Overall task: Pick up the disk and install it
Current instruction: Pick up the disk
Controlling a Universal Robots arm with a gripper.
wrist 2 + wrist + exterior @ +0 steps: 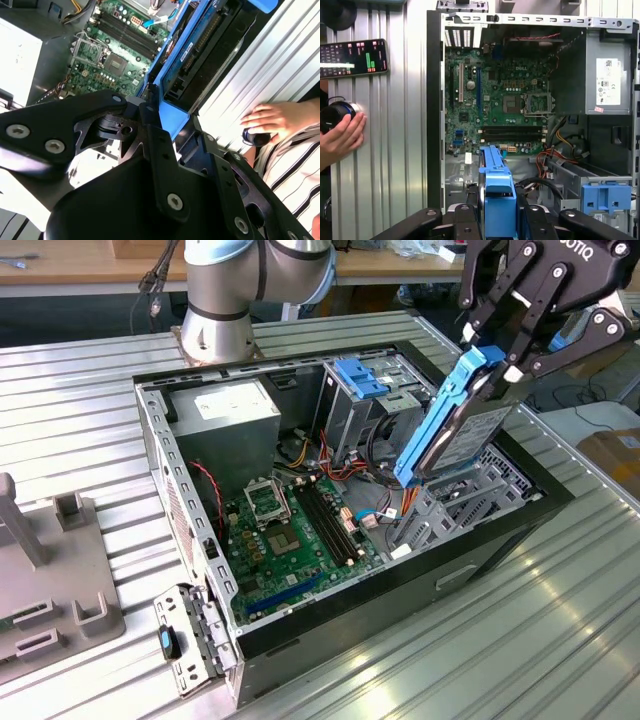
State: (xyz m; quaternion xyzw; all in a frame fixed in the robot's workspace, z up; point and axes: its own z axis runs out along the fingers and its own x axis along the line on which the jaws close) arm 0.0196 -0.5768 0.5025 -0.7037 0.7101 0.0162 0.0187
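Exterior view: gripper [490,358] clamped on the top end of the disk [455,430]. The disk hangs steeply tilted beneath it, lower end at the mouth of the drive cage [450,508] in the open computer case [180,470].

Second wrist view: fingers [150,125] pinch the blue frame edge; motherboard [115,55] lies beyond.

First wrist view: frame sits centred between the fingers, orange cables [555,155] just beside it.

Judgement: seating goes well only if the frame stays square to the cage walls and clear of those cables.

We see a silver arm [215,300] with pale blue-grey joint caps [215,248] and a black cable [155,280] at the base. The gripper [492,352] is matte black, with linked fingers [535,290], silver screw heads [174,201] and white lettering [585,245].
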